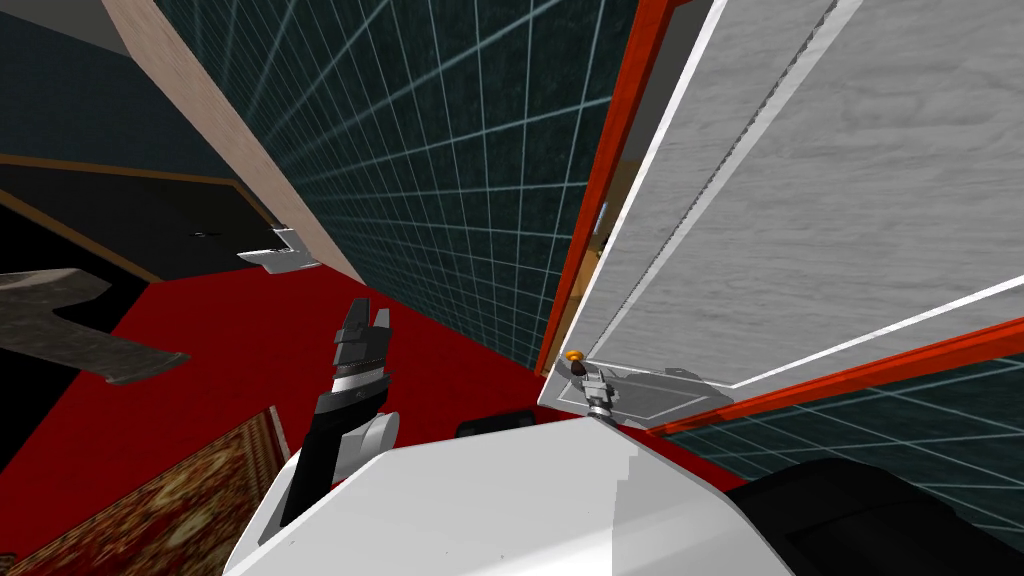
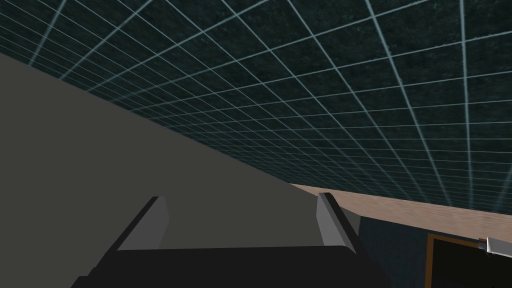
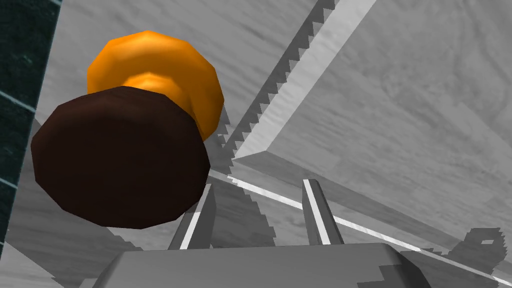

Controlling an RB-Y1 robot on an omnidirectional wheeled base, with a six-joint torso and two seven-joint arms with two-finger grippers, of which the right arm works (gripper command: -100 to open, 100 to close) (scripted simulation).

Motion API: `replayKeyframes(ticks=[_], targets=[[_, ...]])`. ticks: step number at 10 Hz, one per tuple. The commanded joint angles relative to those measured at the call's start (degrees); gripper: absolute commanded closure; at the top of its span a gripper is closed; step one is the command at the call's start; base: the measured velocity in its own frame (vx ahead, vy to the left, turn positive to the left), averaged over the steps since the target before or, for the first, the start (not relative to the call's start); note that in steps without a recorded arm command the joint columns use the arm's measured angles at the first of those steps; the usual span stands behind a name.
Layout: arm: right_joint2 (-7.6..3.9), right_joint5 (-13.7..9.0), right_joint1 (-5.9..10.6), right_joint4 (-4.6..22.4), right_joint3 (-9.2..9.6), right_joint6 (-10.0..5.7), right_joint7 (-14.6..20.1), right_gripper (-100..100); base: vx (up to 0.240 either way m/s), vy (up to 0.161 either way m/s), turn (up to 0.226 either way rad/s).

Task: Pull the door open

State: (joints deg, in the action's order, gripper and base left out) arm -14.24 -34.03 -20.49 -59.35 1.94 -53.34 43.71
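A pale grey panelled door (image 1: 800,200) hangs in a red frame (image 1: 600,180) and stands slightly ajar, with a narrow gap along the frame's edge. Its knob (image 1: 575,358) is dark brown on an orange base (image 3: 155,65). My right gripper (image 1: 597,392) sits just below the knob, close to the door's face. In the right wrist view the brown knob (image 3: 120,155) lies beside one finger (image 3: 200,220), not between the two; the fingers stand apart with nothing held. My left gripper (image 1: 365,335) hangs open over the red floor, away from the door.
A dark tiled wall (image 1: 430,150) runs left of the frame. The floor (image 1: 230,340) is red, with a patterned rug (image 1: 170,500) at my lower left. A grey shape (image 1: 90,340) lies at far left beside a black area. A dark object (image 1: 860,520) sits at my lower right.
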Motion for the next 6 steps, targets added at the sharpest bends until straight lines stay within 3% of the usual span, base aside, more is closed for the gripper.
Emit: replayKeyframes(ticks=[1, 6], targets=[[1.15, -0.6, 0.69, -0.9, 2.21, -0.42, 2.8, -100, -0.057, -0.006, 0.106], [1.39, -3.0, 0.03, -2.0, 3.61, -0.21, 7.4, -100, -0.046, -0.004, 0.032]])
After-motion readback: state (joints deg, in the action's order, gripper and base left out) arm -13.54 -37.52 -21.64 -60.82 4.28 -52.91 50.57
